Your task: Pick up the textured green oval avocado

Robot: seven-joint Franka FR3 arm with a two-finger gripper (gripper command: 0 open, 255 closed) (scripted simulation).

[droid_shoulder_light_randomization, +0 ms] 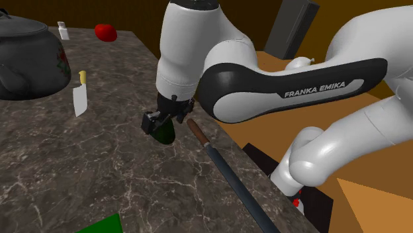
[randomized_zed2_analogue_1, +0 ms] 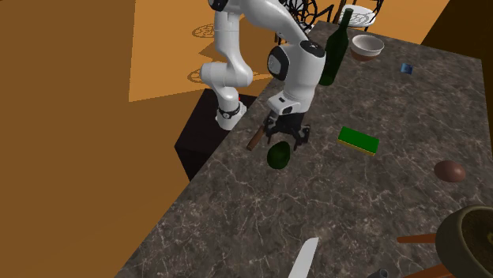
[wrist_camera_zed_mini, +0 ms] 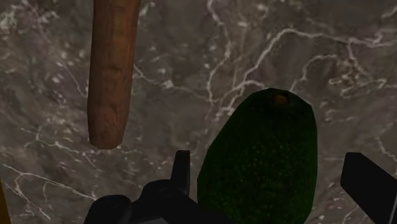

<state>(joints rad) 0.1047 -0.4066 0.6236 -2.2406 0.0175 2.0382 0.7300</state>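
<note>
A dark green, pebbled avocado [droid_shoulder_light_randomization: 165, 133] [randomized_zed2_analogue_1: 278, 155] lies on the dark marble counter [droid_shoulder_light_randomization: 79, 165] near its edge. My black gripper [droid_shoulder_light_randomization: 161, 124] [randomized_zed2_analogue_1: 286, 137] is lowered right over it. In the wrist view the avocado [wrist_camera_zed_mini: 261, 159] sits between the two fingers of the gripper [wrist_camera_zed_mini: 273, 177]. One finger [wrist_camera_zed_mini: 182, 168] stands close beside it and the other finger [wrist_camera_zed_mini: 368, 183] is a clear gap away. The gripper is open and holds nothing.
A brown wooden handle [wrist_camera_zed_mini: 113, 70] [droid_shoulder_light_randomization: 198, 132] on a long dark rod lies beside the avocado along the counter edge. A cleaver [droid_shoulder_light_randomization: 80, 99], a dark kettle [droid_shoulder_light_randomization: 26, 59] and a red object [droid_shoulder_light_randomization: 104, 32] are farther off. A green block [randomized_zed2_analogue_1: 358, 140] and a bottle [randomized_zed2_analogue_1: 333, 54] stand past the arm.
</note>
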